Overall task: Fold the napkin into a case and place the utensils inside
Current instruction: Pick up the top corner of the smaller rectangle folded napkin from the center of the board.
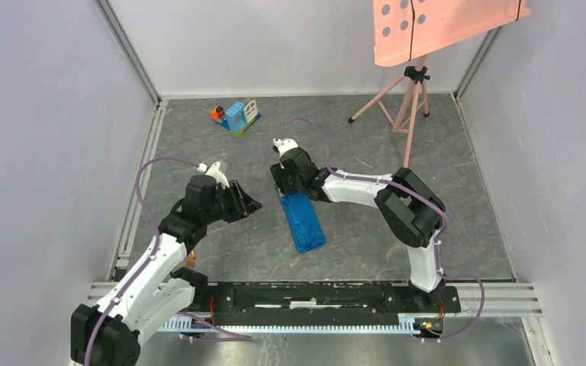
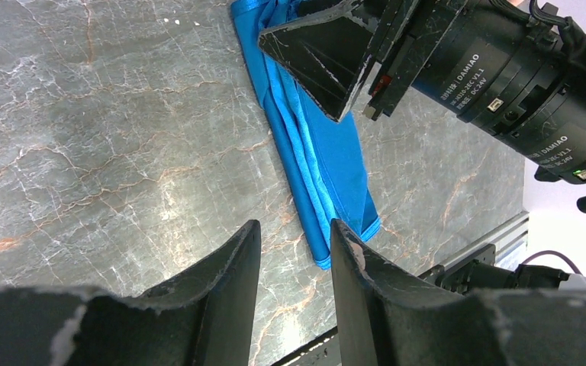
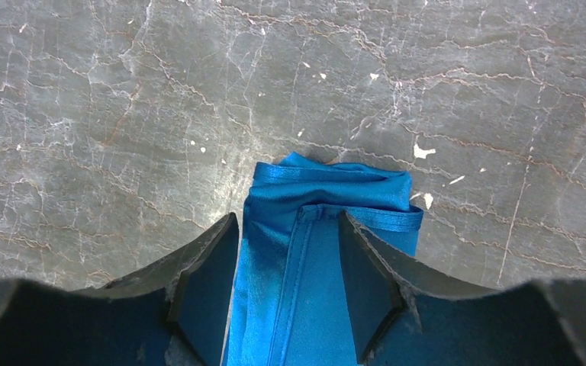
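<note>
The napkin (image 1: 304, 221) lies on the table as a narrow blue folded strip, running from near the middle towards the front. My right gripper (image 1: 284, 185) is down at its far end. In the right wrist view its fingers (image 3: 288, 221) stand apart on either side of a ridge of the napkin (image 3: 328, 194), which fills the gap between them. My left gripper (image 1: 248, 204) hovers to the left of the strip, open and empty (image 2: 294, 232), with the napkin (image 2: 320, 152) ahead of it. The utensils are not clearly in view.
A blue-and-white toy block house (image 1: 238, 117) stands at the back left. A pink tripod (image 1: 408, 99) carrying a pink board (image 1: 442, 27) is at the back right. White walls close in the table, and a black rail (image 1: 313, 293) runs along the front.
</note>
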